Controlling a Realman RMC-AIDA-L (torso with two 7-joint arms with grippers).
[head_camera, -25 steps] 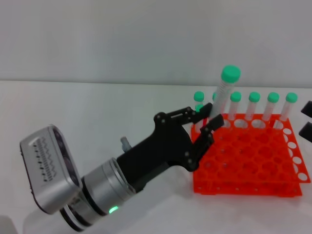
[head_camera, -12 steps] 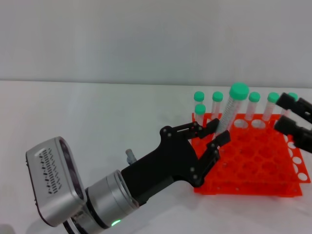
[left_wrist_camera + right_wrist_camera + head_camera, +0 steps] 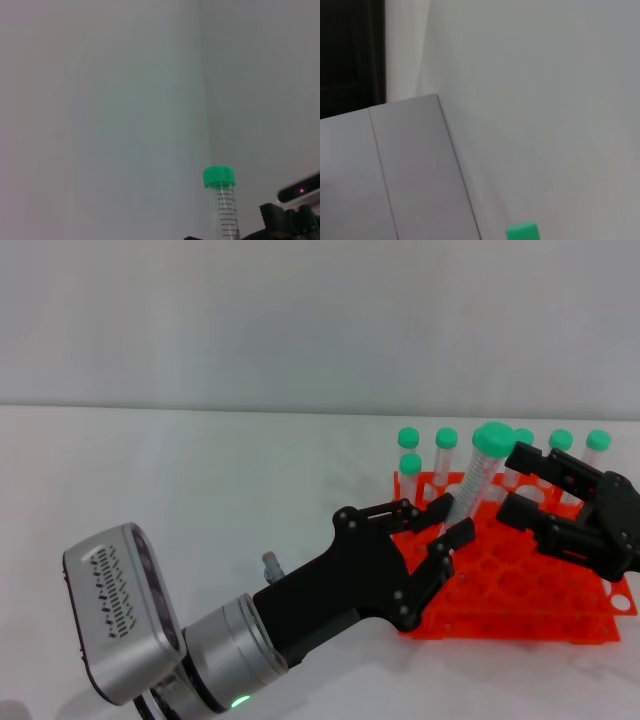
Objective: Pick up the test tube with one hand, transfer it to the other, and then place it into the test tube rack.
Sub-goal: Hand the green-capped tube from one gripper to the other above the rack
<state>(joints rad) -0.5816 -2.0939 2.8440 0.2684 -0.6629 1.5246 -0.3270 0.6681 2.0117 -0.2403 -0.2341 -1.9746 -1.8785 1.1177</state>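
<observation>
**Tube held up at the rack, second gripper moved in**

Left gripper (image 3: pixel 448 520): black, angular fingers clamped on the lower part of the tube (image 3: pixel 478 472), holding it raised and tilted, tip down between the fingers, over the rack's near-left corner. Slim clear ribbed plastic, green screw cap on top; cap and graduated body also seen in the left wrist view (image 3: pixel 221 200). Silver cylindrical wrist with a green light behind, low at the left.

Right gripper (image 3: pixel 522 480): black fingers spread wide, just beside the tube's upper part, not touching it, above the rack's right half.

Rack (image 3: pixel 520 585): bright orange-red plastic, two tiers, grid of round holes; capped tubes (image 3: pixel 446 452) standing along the back row. Front rows open. White table (image 3: pixel 180 490) bare to the left.

Half a second ago right gripper stood at the rack's right edge; since then moved in towards the tube. Tube slightly lower and further right.
</observation>
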